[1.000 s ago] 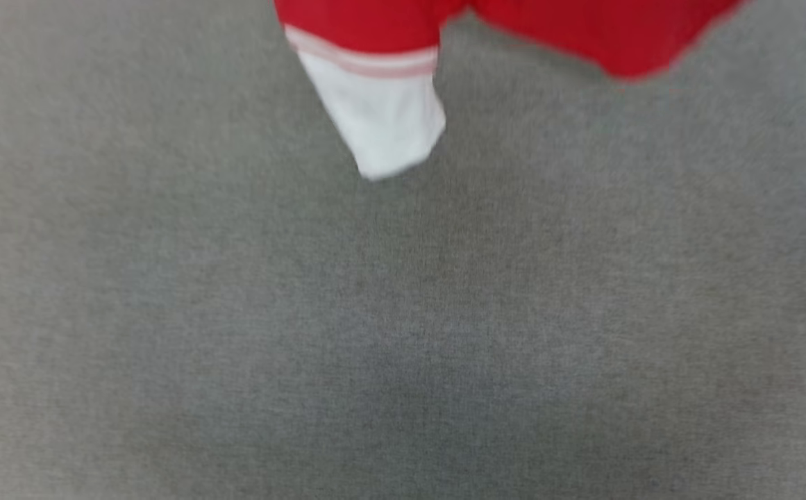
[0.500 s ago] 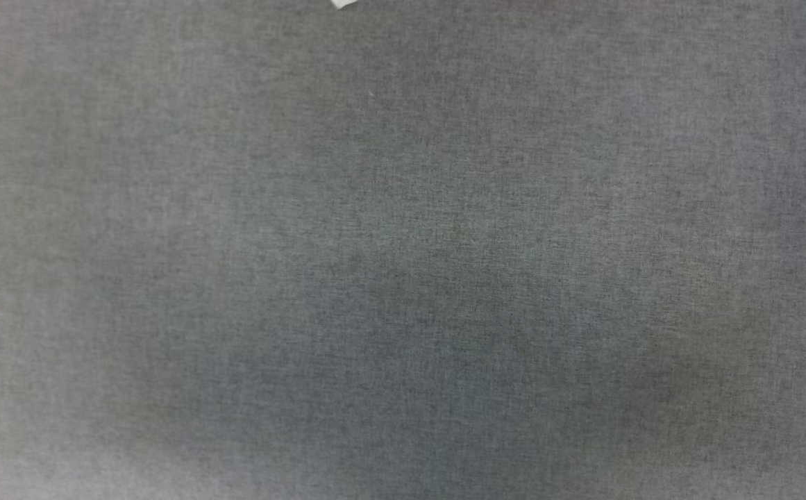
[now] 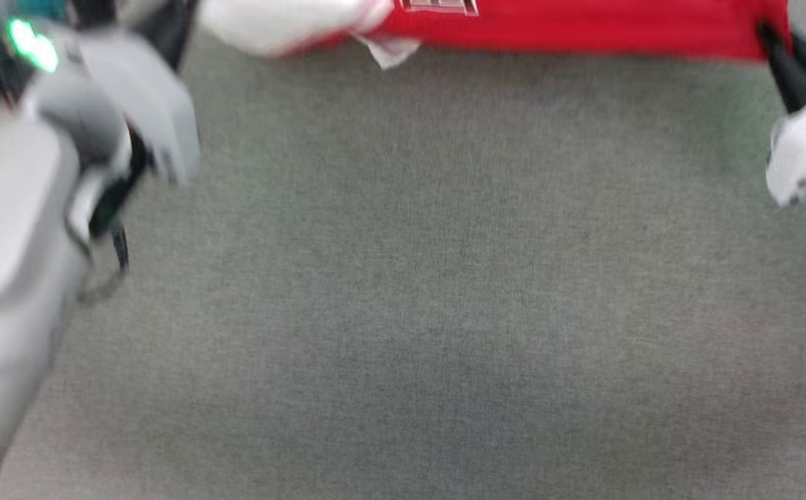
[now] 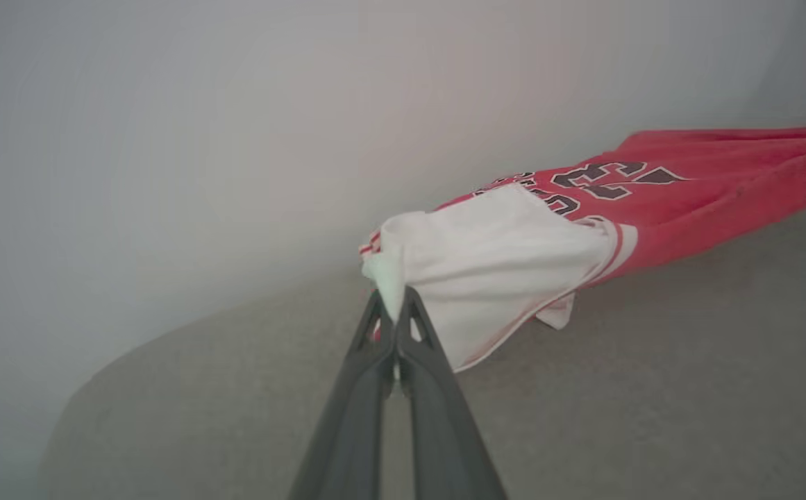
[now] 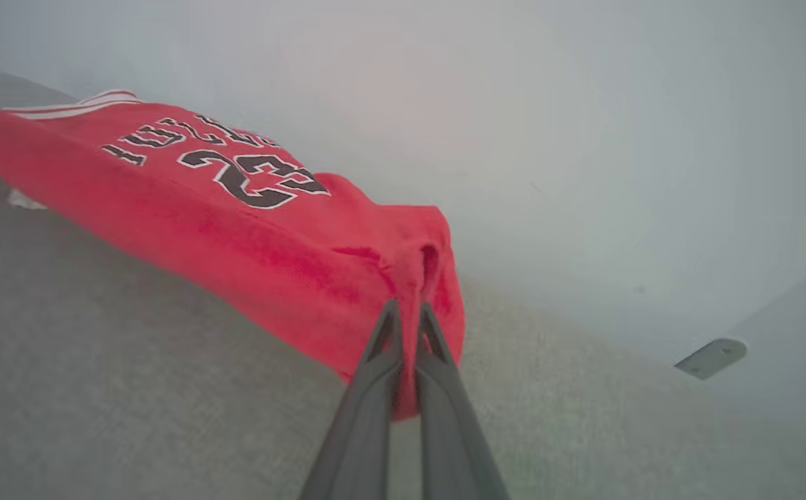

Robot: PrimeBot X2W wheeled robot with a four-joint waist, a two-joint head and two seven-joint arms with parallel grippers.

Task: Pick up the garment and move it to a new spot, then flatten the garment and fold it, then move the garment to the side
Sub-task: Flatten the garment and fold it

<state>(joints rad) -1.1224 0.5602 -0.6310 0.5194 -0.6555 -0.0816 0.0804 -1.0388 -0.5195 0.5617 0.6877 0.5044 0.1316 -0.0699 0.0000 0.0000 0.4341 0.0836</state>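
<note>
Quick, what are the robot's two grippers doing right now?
Left gripper: closed, pinching the garment by its white sleeve.
Right gripper: closed, pinching the garment's red end.

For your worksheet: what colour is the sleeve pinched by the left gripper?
White sleeve with red-striped trim; left wrist view shows it best.

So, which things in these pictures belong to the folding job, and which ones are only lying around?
Part of the job: garment, red with white sleeves; left end effector, shut on a white sleeve; right end effector, shut on the red end.
Only lying about: grey cloth surface; small pale flat piece, too blurred to name.
</note>
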